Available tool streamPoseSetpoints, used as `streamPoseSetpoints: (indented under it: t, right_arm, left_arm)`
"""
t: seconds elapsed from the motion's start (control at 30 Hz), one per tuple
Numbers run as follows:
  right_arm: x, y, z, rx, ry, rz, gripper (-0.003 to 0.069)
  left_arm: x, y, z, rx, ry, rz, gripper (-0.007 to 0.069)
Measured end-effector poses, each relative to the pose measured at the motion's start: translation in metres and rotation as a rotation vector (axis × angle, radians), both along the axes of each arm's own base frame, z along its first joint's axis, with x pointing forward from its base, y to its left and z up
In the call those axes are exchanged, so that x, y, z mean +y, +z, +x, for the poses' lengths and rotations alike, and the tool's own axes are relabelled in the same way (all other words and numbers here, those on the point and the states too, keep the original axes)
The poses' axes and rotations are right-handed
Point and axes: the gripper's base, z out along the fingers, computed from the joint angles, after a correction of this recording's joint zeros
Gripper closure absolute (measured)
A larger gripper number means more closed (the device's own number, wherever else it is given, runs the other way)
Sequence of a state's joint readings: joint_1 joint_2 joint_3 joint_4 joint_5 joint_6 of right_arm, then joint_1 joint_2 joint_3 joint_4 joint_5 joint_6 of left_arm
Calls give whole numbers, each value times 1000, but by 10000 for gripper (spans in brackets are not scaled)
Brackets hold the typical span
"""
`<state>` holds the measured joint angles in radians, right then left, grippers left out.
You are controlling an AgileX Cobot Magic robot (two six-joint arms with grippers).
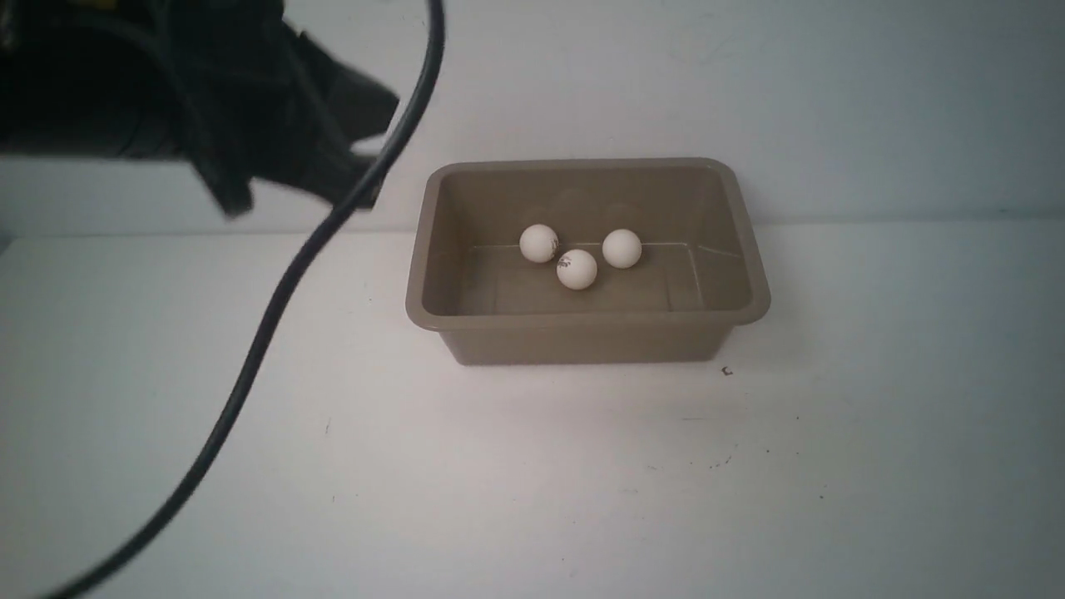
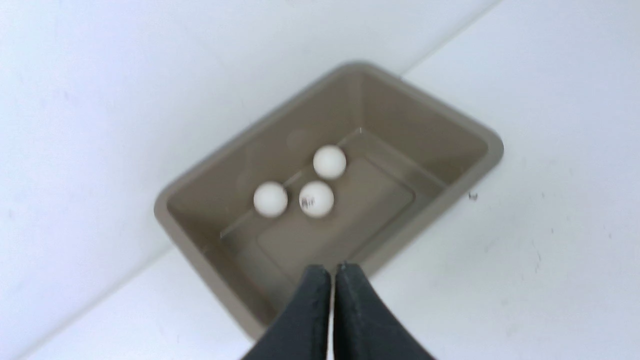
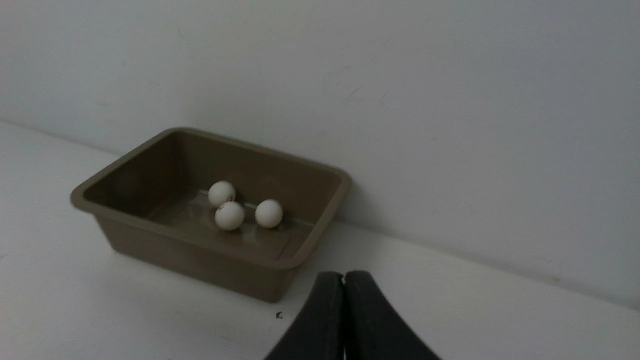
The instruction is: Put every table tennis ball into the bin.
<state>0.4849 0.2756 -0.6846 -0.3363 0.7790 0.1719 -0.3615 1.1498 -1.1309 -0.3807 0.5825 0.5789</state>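
Pressed together, the left pincer (image 2: 332, 274) is hanging left of the bin (image 1: 582, 321); the right pincer (image 3: 344, 278) is closed too. Three table tennis balls (image 1: 577, 269) are lying inside it.

Three off-white balls (image 1: 577, 269) clustered inside taupe bin (image 1: 582, 337).

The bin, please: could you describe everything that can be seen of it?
The bin is a taupe-brown rectangular tub, plastic by its look, with rounded corners, a flared rim and walls sloping in to a flat floor. It stands upright and open on the white table, close to the wall behind; whether they touch cannot be told. On its floor, toward the far side, lie the left ball, the middle ball with a dark mark, and the right ball. Nothing else touches it.
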Motion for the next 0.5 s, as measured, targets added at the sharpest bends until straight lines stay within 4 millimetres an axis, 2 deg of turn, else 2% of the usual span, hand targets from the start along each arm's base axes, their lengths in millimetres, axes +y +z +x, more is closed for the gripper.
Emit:
streamPoseSetpoints:
  t: [0.07, 0.1, 0.27, 0.4, 0.5]
  right_arm:
    - [-1, -4, -1, -11, -8, -7, 676]
    - [-2, -18, 0, 1, -19, -19, 676]
    - [-1, -51, 0, 5, -11, -3, 676]
    - [-3, -56, -8, -62, 6, 40, 676]
    - [-6, -57, -12, -79, 3, 53, 676]
  left_arm:
    - [5, -9, -10, -12, 16, -7, 629]
    - [13, -26, -25, -30, 46, -20, 629]
    - [36, -67, -75, -81, 124, -112, 629]
    - [46, -91, -100, -77, 132, -130, 629]
    - [49, -96, -110, -85, 131, -144, 629]
